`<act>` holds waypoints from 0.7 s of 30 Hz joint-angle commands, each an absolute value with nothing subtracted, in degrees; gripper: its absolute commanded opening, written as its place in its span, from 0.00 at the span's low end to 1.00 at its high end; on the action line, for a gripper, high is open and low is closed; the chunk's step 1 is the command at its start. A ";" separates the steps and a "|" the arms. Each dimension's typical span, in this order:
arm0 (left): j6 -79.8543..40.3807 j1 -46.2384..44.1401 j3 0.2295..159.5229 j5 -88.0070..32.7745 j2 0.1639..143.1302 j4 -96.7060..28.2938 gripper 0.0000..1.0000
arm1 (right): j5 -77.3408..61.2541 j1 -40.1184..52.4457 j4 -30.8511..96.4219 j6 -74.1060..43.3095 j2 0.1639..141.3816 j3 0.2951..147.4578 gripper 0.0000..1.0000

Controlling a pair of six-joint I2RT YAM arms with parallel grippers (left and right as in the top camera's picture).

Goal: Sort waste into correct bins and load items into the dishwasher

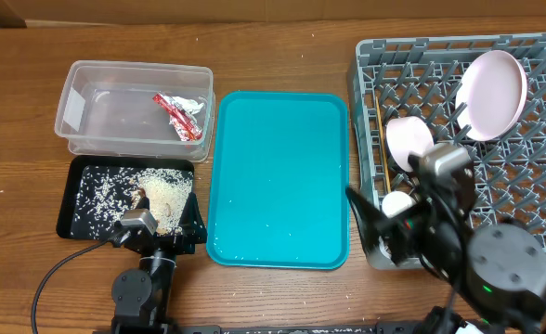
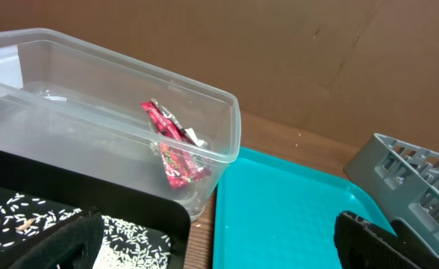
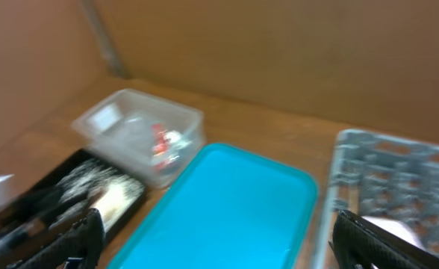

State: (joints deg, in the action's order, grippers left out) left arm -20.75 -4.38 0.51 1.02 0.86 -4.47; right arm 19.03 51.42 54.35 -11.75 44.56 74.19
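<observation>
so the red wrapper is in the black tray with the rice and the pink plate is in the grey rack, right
Not quite. The red wrapper lies in the clear tub, not the black tray; the overhead view shows it. The rice is in the black tray and the pink plate is in the grey rack.

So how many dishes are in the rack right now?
3 visible: the plate at the far right, a bowl near the rack left edge, and a small white dish just nearer, partly behind the right arm, which may hide more.
</observation>
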 commanded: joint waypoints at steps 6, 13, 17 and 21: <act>-19.49 -4.10 0.27 0.49 0.25 -4.34 1.00 | 16.40 51.68 59.37 -11.57 42.15 75.02 1.00; -19.49 -4.10 0.27 0.49 0.25 -4.34 1.00 | 22.31 49.45 60.14 -8.16 41.89 74.87 1.00; -19.49 -4.10 0.27 0.51 0.25 -4.34 1.00 | 7.94 37.50 55.77 0.19 41.60 73.17 1.00; -19.46 -4.10 0.27 0.51 0.25 -4.34 1.00 | -9.30 22.55 51.40 4.16 41.43 69.87 1.00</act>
